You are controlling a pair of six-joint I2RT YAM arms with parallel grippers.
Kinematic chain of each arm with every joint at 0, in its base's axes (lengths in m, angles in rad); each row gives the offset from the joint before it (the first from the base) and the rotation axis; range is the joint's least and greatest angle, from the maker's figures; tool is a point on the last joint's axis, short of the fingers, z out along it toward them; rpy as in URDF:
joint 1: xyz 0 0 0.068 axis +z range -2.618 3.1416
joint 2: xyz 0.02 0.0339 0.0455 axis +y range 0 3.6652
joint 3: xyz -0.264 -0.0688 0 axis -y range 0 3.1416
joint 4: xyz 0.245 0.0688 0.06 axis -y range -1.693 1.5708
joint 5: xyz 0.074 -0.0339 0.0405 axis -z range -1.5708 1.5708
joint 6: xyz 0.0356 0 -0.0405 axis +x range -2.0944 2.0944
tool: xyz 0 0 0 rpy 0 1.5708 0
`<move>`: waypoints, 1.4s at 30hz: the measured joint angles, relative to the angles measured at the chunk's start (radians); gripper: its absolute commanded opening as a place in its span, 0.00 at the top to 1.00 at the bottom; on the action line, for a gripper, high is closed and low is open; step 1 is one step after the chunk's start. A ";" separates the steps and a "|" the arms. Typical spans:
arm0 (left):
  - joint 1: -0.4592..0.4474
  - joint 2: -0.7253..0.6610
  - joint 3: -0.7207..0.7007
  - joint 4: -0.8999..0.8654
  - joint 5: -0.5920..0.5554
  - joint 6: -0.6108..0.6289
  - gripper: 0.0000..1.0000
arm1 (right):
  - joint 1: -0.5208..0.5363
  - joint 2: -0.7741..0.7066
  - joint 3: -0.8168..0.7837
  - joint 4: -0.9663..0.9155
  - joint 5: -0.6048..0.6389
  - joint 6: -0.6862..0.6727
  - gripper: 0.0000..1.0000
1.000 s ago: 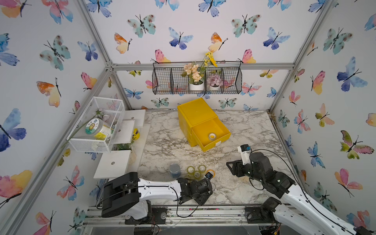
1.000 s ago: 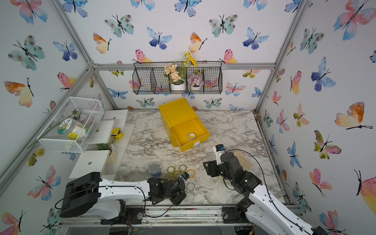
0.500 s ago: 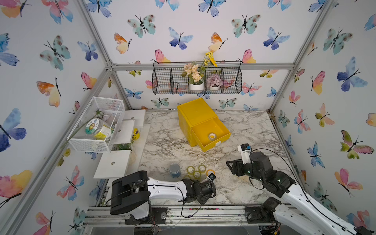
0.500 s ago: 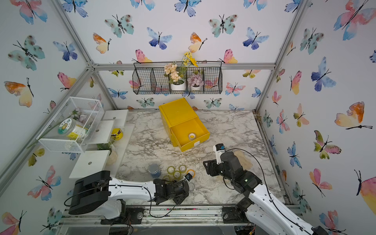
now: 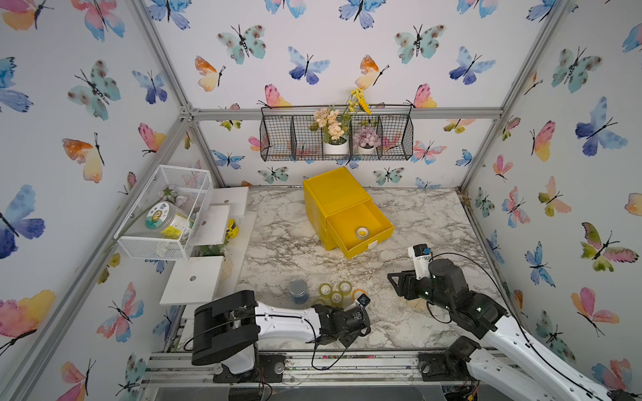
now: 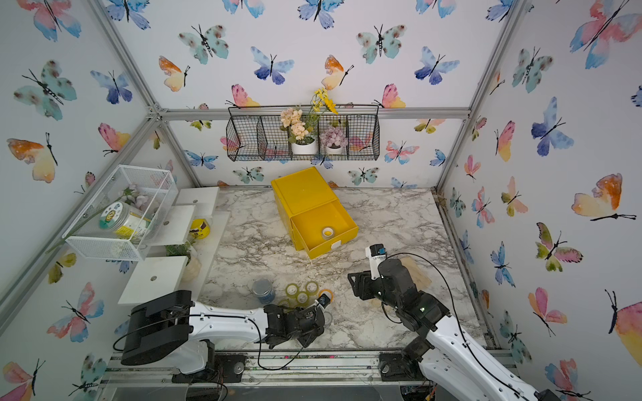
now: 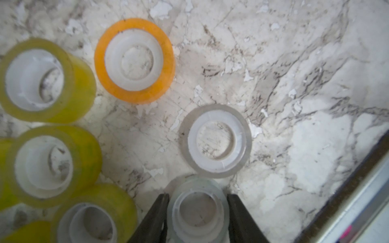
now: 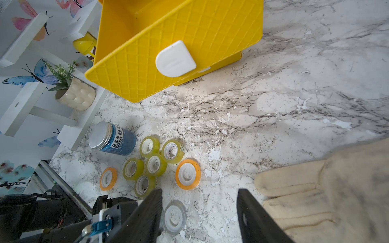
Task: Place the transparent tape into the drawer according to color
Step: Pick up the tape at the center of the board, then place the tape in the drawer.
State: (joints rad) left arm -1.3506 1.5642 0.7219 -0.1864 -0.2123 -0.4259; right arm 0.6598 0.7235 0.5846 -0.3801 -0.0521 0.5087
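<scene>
Two clear rolls sit near the front edge of the table [image 5: 427,222]. The held roll [image 7: 223,212] stands upright between the fingers [image 7: 154,216] of the left gripper [image 7: 198,196], which are closed against its sides. Whether it rests on the marble or is just off it, I cannot tell. The flat roll [image 7: 216,141] lies on the table just beside it. An orange roll [image 7: 134,61] lies a little further off, next to five green rolls [image 8: 160,169] packed together, several touching. A second orange roll [image 8: 108,178] lies on the cluster's other side, and a blue jar [image 8: 113,137] stands just left of the cluster. The right gripper [image 8: 200,190] hovers above the table with its fingers well apart, holding nothing. A cream glove [image 8: 326,189] lies beside it. Well beyond the rolls, the cabinet [image 5: 333,194] has its top drawer [image 5: 351,215] pulled out. A lone roll [image 5: 362,232] lies in it near the front wall, its colour unclear against the yellow.
</scene>
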 measured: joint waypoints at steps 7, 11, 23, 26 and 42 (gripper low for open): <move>0.000 -0.068 0.003 -0.076 -0.001 -0.009 0.67 | 0.000 0.000 0.000 0.000 0.004 0.000 0.38; 0.000 -0.131 0.040 -0.137 -0.011 -0.013 0.68 | 0.000 0.000 0.000 0.000 0.004 0.000 0.38; 0.113 -0.439 0.222 -0.314 -0.041 -0.014 0.67 | 0.000 0.014 0.011 0.001 0.004 0.000 0.38; 0.143 -0.478 0.293 -0.337 -0.048 0.013 0.67 | 0.000 0.014 0.014 0.008 0.004 0.001 0.38; 0.489 -0.031 0.788 -0.336 0.040 0.219 0.71 | 0.000 0.014 0.014 0.005 0.004 0.016 0.38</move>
State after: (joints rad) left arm -0.8612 1.5330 1.5101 -0.5220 -0.1719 -0.2070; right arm 0.6598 0.7372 0.5991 -0.3748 -0.0479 0.5251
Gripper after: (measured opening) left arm 0.428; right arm 0.616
